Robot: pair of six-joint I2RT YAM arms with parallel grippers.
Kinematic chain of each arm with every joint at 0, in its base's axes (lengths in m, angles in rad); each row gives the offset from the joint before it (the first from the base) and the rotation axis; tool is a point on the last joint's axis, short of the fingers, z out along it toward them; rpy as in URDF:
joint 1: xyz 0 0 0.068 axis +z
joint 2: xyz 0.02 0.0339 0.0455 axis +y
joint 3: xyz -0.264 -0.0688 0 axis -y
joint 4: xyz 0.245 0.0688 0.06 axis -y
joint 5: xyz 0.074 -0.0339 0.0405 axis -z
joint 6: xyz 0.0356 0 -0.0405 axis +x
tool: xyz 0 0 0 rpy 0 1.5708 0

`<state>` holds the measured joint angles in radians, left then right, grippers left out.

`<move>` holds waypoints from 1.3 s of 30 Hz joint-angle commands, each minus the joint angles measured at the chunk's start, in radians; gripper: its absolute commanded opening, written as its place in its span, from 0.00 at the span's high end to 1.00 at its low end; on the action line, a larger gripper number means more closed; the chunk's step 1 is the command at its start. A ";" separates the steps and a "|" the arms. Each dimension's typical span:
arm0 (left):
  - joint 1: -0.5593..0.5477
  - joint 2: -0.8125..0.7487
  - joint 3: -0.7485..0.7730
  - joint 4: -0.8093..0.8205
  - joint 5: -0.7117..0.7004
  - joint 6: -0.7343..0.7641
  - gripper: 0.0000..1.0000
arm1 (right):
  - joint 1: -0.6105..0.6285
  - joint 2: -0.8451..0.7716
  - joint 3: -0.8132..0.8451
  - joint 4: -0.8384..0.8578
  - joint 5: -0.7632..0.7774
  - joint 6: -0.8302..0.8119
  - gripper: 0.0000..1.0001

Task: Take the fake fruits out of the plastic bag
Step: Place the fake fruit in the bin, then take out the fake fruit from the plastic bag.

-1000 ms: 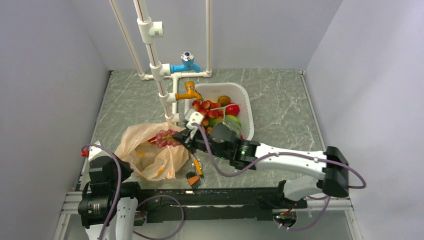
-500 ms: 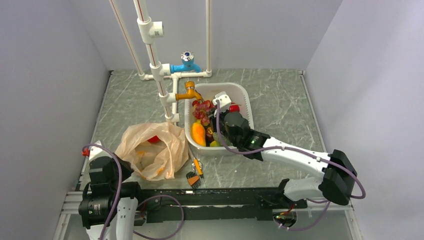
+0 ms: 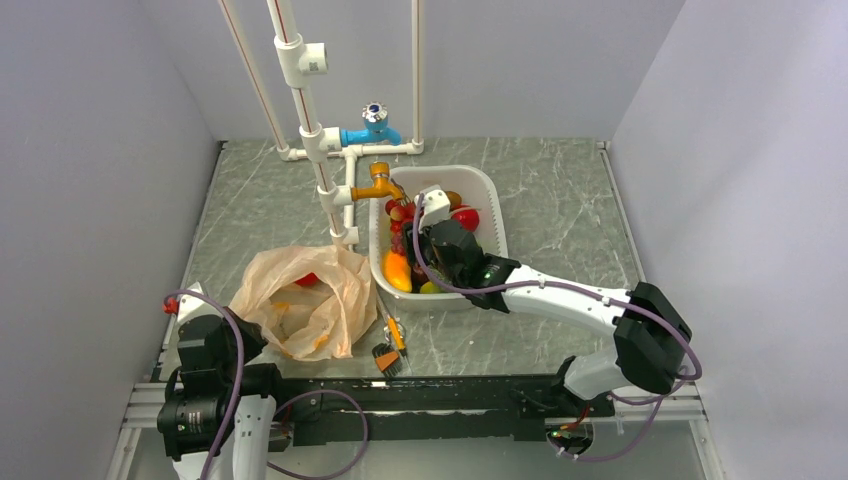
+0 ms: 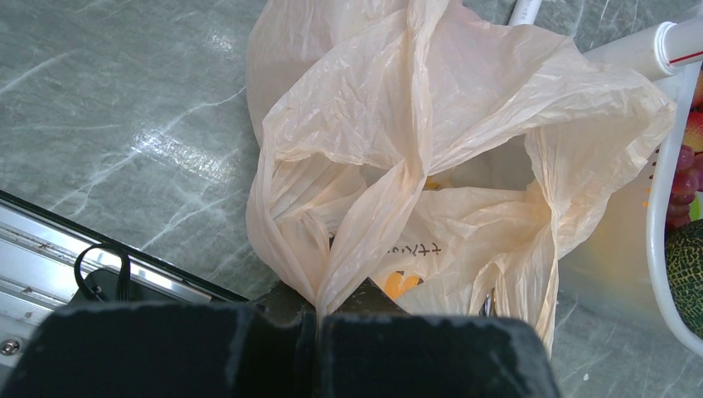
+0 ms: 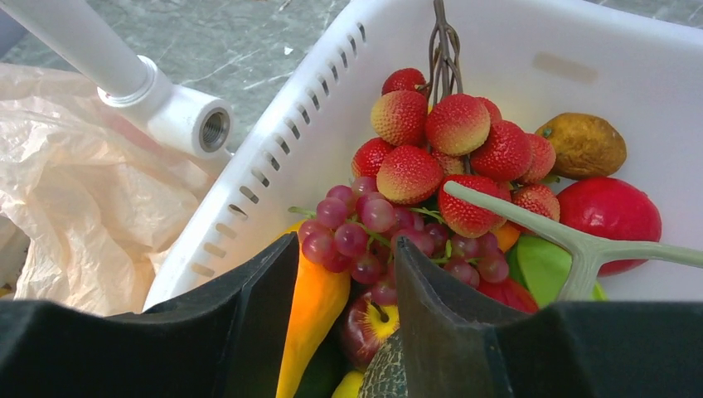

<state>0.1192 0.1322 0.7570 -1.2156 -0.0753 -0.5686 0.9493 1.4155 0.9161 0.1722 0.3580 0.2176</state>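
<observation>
The beige plastic bag [image 3: 300, 300] lies crumpled on the table left of the white basin [image 3: 492, 195]. My left gripper [image 4: 317, 311] is shut on a twisted fold of the bag [image 4: 431, 149] at its near edge. A red fruit [image 3: 308, 279] shows inside the bag's mouth. My right gripper [image 5: 346, 274] is open, low inside the basin [image 5: 514, 50]. The red grapes [image 5: 356, 232] lie at its fingertips on other fruit. The netted melon [image 5: 390, 373] with its pale T-stem [image 5: 580, 249] sits just below the right finger. A large red round fruit [image 5: 609, 211] lies at the back right.
White pipes with an orange tap [image 3: 378, 185] and a blue valve [image 3: 370, 128] stand behind the bag and the basin. A strawberry bunch [image 5: 439, 141], a yellow-orange fruit [image 5: 311, 315] and a brown fruit [image 5: 584, 145] fill the basin. A small brush [image 3: 390, 350] lies near the front rail.
My right gripper carried the grapes from the bag's mouth to the basin, lowered into it, and now stands open with the grapes resting on the fruit. The left arm has not moved.
</observation>
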 commanded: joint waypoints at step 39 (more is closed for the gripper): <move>0.015 -0.008 -0.004 0.041 0.020 0.013 1.00 | 0.361 0.580 0.525 0.088 -0.132 0.150 0.21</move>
<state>0.1265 0.1261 0.7563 -1.2148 -0.0711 -0.5648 1.3132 1.9339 1.3334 0.2756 0.0998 0.3115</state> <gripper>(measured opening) 0.013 0.776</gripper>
